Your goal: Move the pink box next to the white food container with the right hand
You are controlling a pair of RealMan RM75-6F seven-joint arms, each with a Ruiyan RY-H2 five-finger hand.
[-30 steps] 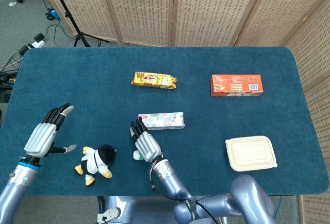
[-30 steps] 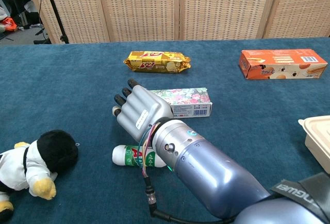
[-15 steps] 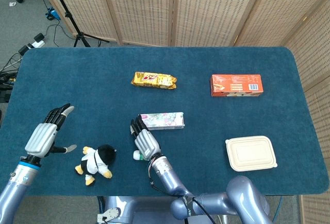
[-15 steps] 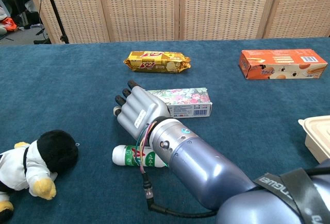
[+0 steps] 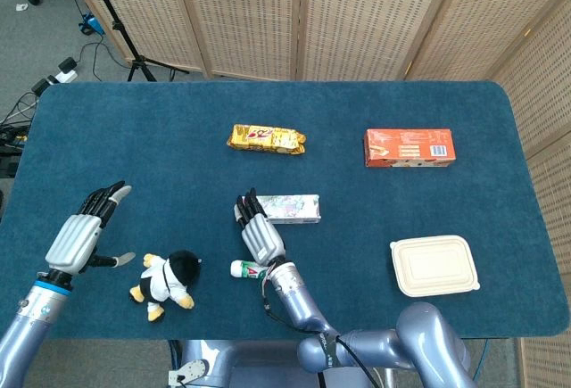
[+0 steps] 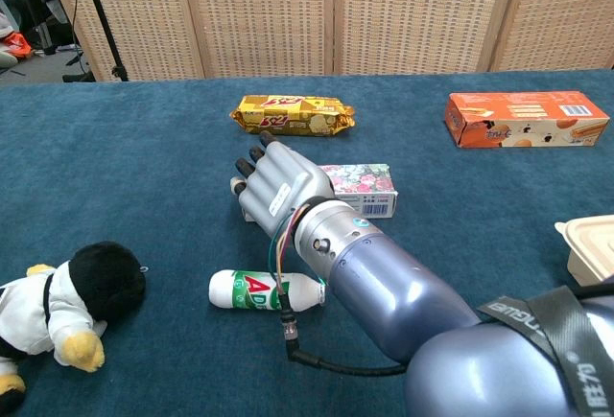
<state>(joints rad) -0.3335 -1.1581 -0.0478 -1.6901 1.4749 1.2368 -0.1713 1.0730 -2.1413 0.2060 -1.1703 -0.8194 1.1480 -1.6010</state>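
Pink box lies flat mid-table, well left of the white food container, its left end covered by the right hand, fingers spread and seemingly resting on it, though no grip shows.

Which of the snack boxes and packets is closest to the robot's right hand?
The pink box with flowers on it. The right hand is at its left end, while the yellow packet and orange box lie farther back.
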